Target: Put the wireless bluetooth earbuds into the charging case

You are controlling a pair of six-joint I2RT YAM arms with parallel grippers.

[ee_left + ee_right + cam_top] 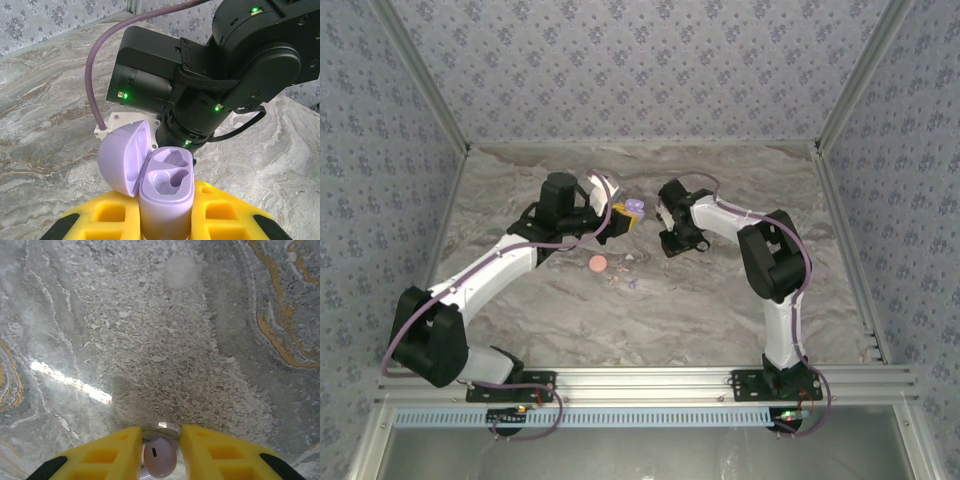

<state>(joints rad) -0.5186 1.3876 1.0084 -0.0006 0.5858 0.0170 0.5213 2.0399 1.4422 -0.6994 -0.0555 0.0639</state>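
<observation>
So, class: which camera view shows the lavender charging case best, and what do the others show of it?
Left wrist view: the charging case stands open between the left gripper's fingers, both wells empty. The top view gives it small, at the left gripper's tip. The right wrist view faces the table and an earbud between open fingers.

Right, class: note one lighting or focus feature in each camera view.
Top external: even light, faint shadows on the table. Left wrist: open lavender case sharp, wallpaper softer. Right wrist: glare streak across the marble, shadow ahead of the fingers flanking the earbud.
</observation>
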